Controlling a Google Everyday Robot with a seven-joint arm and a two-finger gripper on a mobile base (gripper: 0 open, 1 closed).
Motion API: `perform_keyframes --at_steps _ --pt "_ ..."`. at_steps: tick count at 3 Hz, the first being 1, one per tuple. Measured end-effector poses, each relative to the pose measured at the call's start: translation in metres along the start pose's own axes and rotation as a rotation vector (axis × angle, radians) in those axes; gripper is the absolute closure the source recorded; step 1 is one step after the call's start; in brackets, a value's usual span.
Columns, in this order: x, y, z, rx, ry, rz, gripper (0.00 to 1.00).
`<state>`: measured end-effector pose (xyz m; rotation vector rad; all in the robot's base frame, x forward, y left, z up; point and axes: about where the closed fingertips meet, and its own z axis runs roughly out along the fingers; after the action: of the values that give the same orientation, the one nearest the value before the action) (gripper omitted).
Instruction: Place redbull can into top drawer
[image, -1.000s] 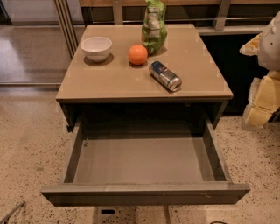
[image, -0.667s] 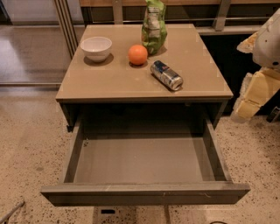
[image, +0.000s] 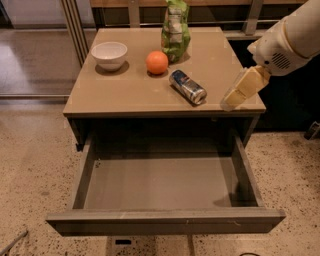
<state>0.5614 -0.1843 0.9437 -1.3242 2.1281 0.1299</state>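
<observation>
– Before closing on the can (image: 188, 86), line up across its narrow body, not along its length. Lying on its side on the table (image: 125, 92), skewed, one end toward the front right. Round and shiny, so likely to roll or slip under a glancing touch.

– Understood. Come in from above, then?

– From above, centred over the middle of the can, turned square to its long axis. Lower slowly, and clamp only once straddling it evenly. Press no harder than needed; thin metal, probably easy to dent.

– And the gripper (image: 242, 90) right now?

– Hanging just right of the can, apart from it, a little nearer the front. Nothing seen in it. Spread fully open. Slanting down and leftward toward the can, slung from the white arm (image: 290, 42) reaching in from farther right of the can and higher.

– Anything to mind nearby?

– Orange (image: 157, 62) behind and left of the can, near but not touching. Bag (image: 175, 30) behind the can, bowl (image: 109, 54) well to its left. Coming from the right, no need to cross any of them.

– Then the drawer (image: 165, 220)?

– Pulled well out, below and in front of the can, nothing seen inside. Lift clear of the table lip, carry forward and down, and let go low to keep the can from rolling about.
</observation>
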Motion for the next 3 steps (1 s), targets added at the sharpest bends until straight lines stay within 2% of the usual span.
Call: perform_keyframes --at_steps 1,2,3 --pt "-0.015 -0.015 0.047 0.023 -0.111 0.060 0.00" --pt "-0.034 -0.028 0.087 0.074 -0.158 0.069 0.00" --pt "-0.039 -0.034 0.087 0.099 -0.173 0.065 0.00"
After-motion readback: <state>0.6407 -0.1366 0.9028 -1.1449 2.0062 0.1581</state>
